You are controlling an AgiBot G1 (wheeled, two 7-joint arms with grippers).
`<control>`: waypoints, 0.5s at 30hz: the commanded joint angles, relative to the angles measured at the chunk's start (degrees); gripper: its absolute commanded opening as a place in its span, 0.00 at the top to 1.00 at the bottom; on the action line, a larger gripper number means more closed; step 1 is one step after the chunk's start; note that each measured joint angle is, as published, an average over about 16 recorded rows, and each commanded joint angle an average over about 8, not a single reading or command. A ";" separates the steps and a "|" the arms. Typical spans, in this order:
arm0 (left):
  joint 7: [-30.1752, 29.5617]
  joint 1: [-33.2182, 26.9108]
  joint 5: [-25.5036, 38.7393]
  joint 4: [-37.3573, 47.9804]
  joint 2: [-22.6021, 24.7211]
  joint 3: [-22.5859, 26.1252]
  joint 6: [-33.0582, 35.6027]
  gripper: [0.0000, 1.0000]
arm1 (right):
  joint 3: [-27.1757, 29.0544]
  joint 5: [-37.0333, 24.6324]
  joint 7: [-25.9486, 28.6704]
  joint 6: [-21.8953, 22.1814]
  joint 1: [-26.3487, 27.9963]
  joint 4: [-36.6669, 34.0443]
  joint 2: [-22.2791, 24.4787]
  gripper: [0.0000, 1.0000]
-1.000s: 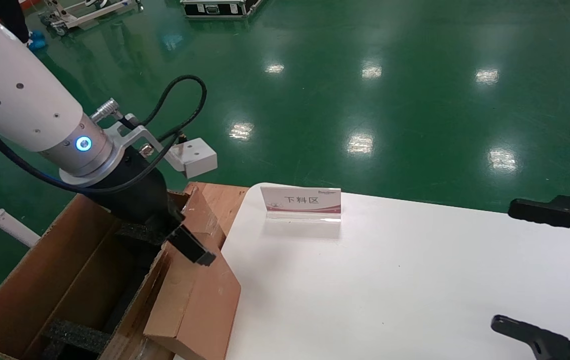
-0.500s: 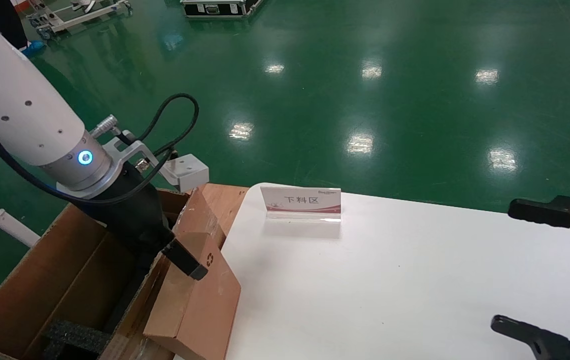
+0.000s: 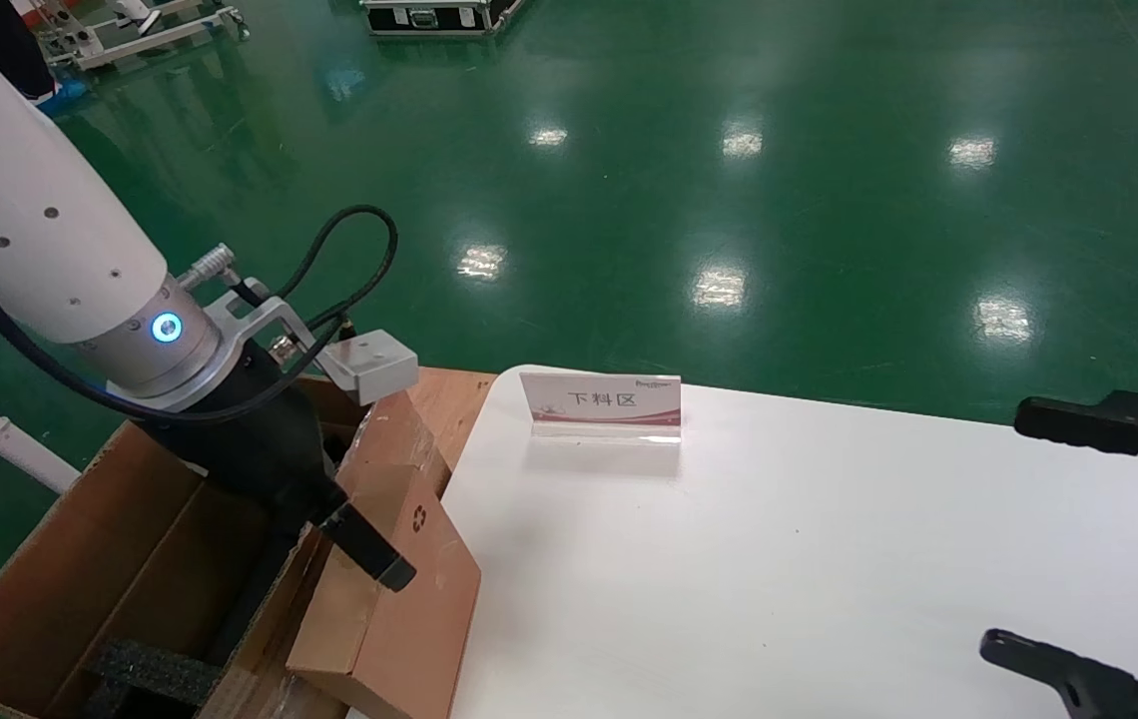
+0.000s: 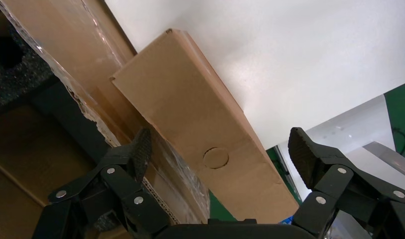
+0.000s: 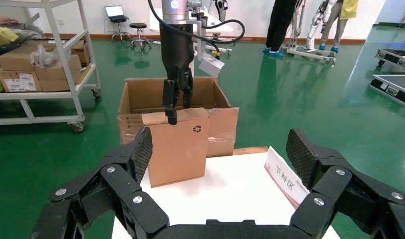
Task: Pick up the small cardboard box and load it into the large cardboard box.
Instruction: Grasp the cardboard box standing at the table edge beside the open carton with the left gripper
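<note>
At the table's left edge (image 3: 489, 559), the left gripper (image 3: 354, 534) spreads its jaws astride the small cardboard box's (image 3: 399, 599) top edge; the box leans against the large cardboard box (image 3: 80, 559). The right gripper (image 3: 1078, 549) hangs parted over the table's right edge

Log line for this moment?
left gripper: open, over small cardboard box | box leaning on large cardboard box | right gripper: open, idle
</note>
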 commanded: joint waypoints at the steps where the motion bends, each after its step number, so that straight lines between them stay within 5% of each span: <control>1: -0.11 -0.26 -0.42 0.03 0.10 0.59 -0.07 0.00 | -0.01 0.01 0.00 0.00 0.00 0.00 0.00 0.00; 15: 0.44 -0.98 -1.13 1.06 0.17 1.36 -0.70 0.00 | -0.02 0.03 -0.03 0.02 0.00 -0.04 0.01 0.00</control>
